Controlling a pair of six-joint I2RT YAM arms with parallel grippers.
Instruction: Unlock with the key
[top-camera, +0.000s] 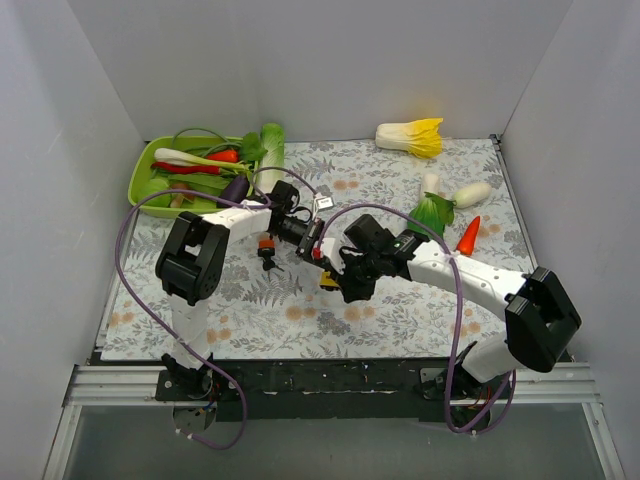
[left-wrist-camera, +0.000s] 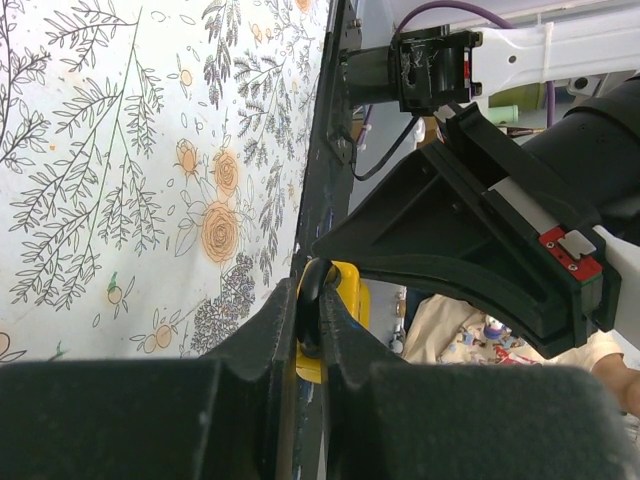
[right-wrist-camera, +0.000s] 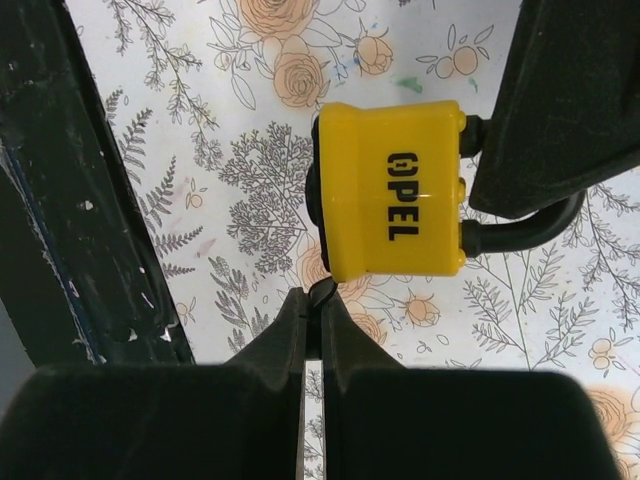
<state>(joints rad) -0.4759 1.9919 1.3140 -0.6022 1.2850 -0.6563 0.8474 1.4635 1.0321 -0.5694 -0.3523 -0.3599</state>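
A yellow padlock (top-camera: 328, 281) marked OPEL hangs above the flowered cloth between my two grippers. My left gripper (top-camera: 312, 245) is shut on its black shackle (left-wrist-camera: 310, 292), with the yellow body (left-wrist-camera: 347, 292) just beyond the fingertips. In the right wrist view the padlock (right-wrist-camera: 390, 190) lies sideways, its shackle (right-wrist-camera: 520, 238) running into the left gripper's fingers (right-wrist-camera: 570, 100). My right gripper (right-wrist-camera: 313, 305) is shut on a thin dark key (right-wrist-camera: 321, 291) whose tip meets the padlock's lower edge. In the top view the right gripper (top-camera: 347, 284) sits right of the lock.
A small orange and black object (top-camera: 266, 246) lies on the cloth under the left arm. A green tray (top-camera: 140, 182) of vegetables stands at back left. Cabbage (top-camera: 412, 136), bok choy (top-camera: 432, 212), white radish (top-camera: 470, 193) and carrot (top-camera: 467, 235) lie at back right.
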